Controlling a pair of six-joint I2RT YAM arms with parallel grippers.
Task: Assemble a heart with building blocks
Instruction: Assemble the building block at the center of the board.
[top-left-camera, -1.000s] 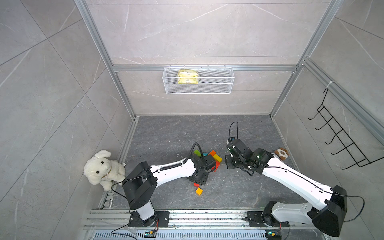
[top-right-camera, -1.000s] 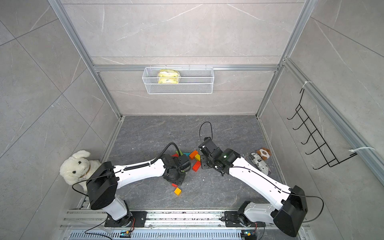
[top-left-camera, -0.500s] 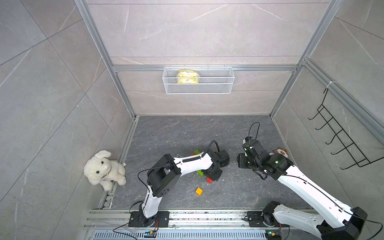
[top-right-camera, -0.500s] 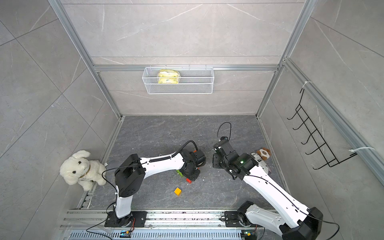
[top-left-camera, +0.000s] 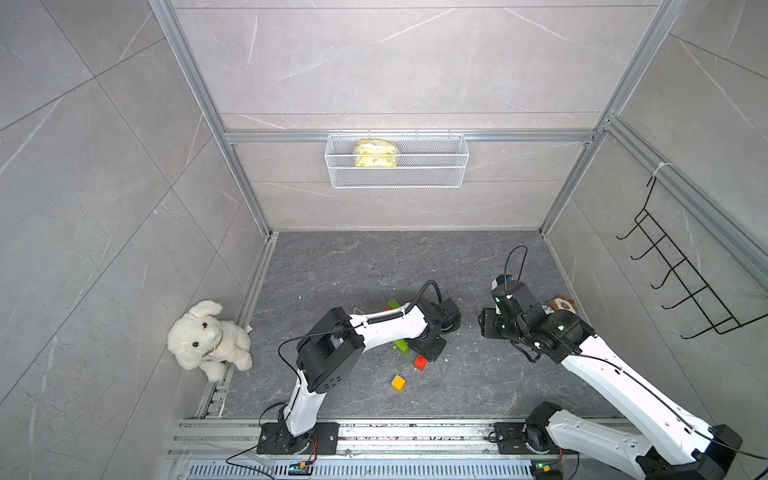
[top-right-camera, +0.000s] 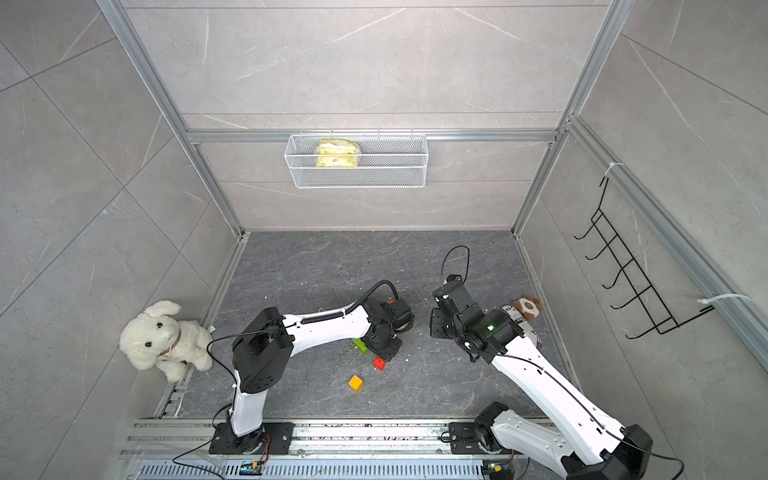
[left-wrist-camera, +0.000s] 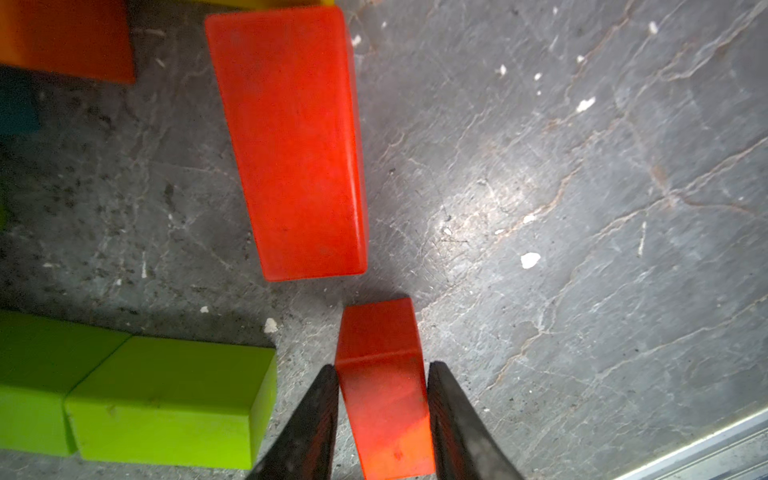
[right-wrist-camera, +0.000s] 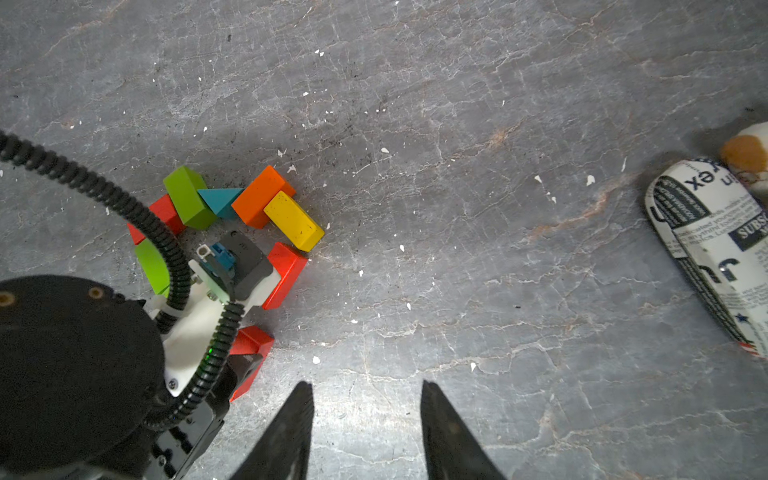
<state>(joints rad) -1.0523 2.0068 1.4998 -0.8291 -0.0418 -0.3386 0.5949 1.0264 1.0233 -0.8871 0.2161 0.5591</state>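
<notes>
The step in hand is setting the short red block (left-wrist-camera: 376, 328) into the lower side of the heart (right-wrist-camera: 262, 201). This block lies flat on the bench (top-left-camera: 353, 270), just past the end of the long red block (left-wrist-camera: 291, 141), with a small gap between them. The left hand (left-wrist-camera: 382, 366) points down at it, with one finger on each side, right up against the block. I cannot tell if the fingers squeeze it or only touch it.

The heart is a ring of blocks under the left arm. The teal triangle (right-wrist-camera: 220, 200) sits in the dip at its top. The pointed end is not closed yet. The yellow cube (top-left-camera: 398, 382) lies alone, apart from the ring.

I think the left hand should next spread its fingers and lift straight up, so the block does not get pushed. Then the cube must go between the green blocks (left-wrist-camera: 166, 399) and the short red block.

The left arm reaches low across the bench, with its wrist bent down. The right arm waits off to the side. The right hand (right-wrist-camera: 366, 386) hangs over bare bench, fingers apart, with nothing in it.
</notes>
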